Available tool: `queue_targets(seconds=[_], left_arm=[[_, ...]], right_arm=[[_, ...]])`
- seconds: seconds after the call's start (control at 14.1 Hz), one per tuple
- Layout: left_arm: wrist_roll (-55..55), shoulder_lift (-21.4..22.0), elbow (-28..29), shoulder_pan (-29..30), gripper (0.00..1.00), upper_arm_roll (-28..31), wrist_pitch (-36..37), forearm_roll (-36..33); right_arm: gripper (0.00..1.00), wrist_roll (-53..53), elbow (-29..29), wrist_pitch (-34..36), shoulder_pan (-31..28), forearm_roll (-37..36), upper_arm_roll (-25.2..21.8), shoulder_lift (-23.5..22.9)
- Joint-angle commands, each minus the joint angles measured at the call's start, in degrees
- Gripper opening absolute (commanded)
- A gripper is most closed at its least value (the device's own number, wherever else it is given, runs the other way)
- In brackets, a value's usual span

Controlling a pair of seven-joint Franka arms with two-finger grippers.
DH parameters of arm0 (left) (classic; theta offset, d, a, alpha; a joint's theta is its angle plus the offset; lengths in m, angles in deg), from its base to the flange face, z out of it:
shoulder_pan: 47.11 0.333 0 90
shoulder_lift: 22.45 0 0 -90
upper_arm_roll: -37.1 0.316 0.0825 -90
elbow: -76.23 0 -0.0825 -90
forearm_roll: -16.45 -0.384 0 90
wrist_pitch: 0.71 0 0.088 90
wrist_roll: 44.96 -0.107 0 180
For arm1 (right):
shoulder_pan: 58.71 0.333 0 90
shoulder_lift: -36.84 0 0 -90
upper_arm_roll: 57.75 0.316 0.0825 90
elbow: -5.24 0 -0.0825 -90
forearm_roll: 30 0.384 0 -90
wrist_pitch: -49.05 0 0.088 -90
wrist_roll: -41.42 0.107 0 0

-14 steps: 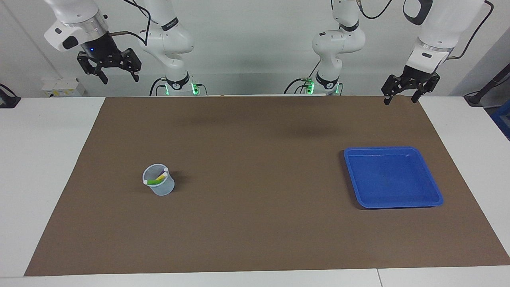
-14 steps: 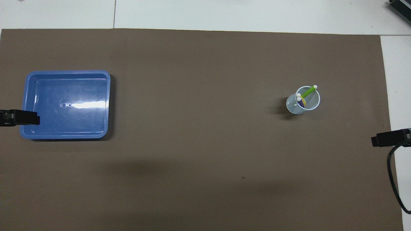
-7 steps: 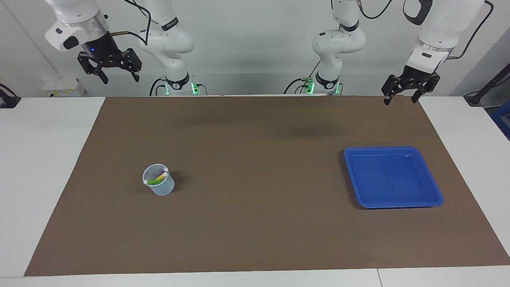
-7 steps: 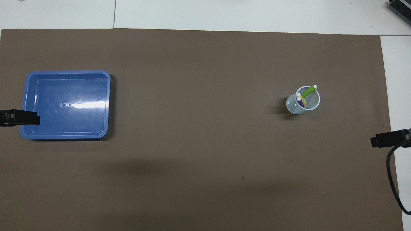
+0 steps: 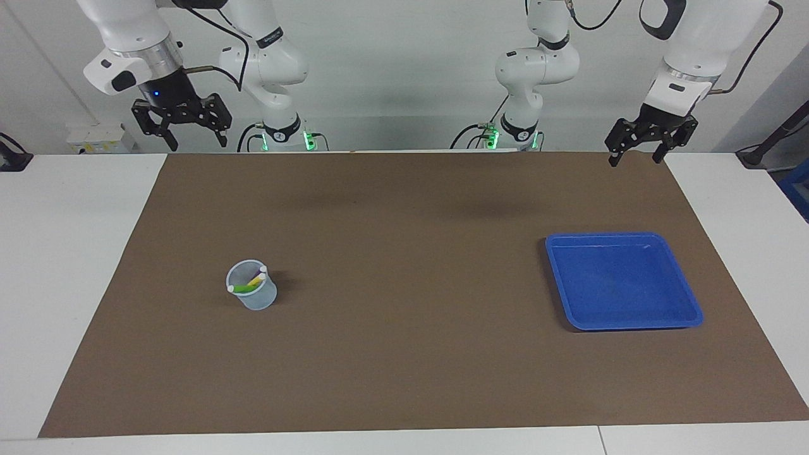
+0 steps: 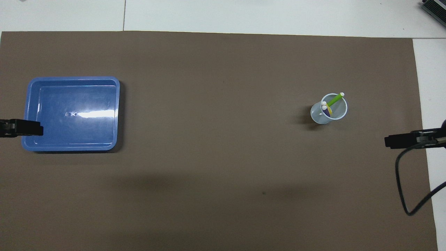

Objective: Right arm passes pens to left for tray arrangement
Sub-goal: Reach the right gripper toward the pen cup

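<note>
Three pens stand in a small translucent cup (image 5: 253, 297) (image 6: 318, 116) toward the right arm's end of the table: a green pen (image 5: 245, 288) (image 6: 334, 100), a yellow pen (image 5: 255, 279) (image 6: 330, 112) and a purple pen (image 6: 326, 111). The blue tray (image 5: 622, 281) (image 6: 71, 101) lies empty toward the left arm's end. My right gripper (image 5: 196, 140) hangs open and empty, high over the cup's end of the mat. My left gripper (image 5: 634, 158) waits open and empty over the tray.
A brown mat (image 5: 404, 354) (image 6: 216, 157) covers most of the white table (image 5: 69, 253). A black cable (image 6: 406, 195) loops down from the right arm's wrist. A grey device (image 6: 435, 8) sits at the table's corner farthest from the robots.
My right gripper has come lower and moved inward over the mat's edge, toward the cup's side of the table. The left arm, the cup with its pens and the tray have stayed still.
</note>
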Motion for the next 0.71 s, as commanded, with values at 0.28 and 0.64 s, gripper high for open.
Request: queue_targets(seconds=[0.28,0.64], left_arm=[[-0.2,0.4,-0.1,-0.5,1.0,0.3,0.0,-0.9],[-0.2,0.5,-0.1,0.2,1.0,0.5,1.0,-0.9]], right_arm=[[1.0,3.2,-2.1,-8.7,3.6,-1.4,0.5,-4.6],[1.0,12.8,-1.9,-14.2,4.7,-6.3,0.5,-10.5]])
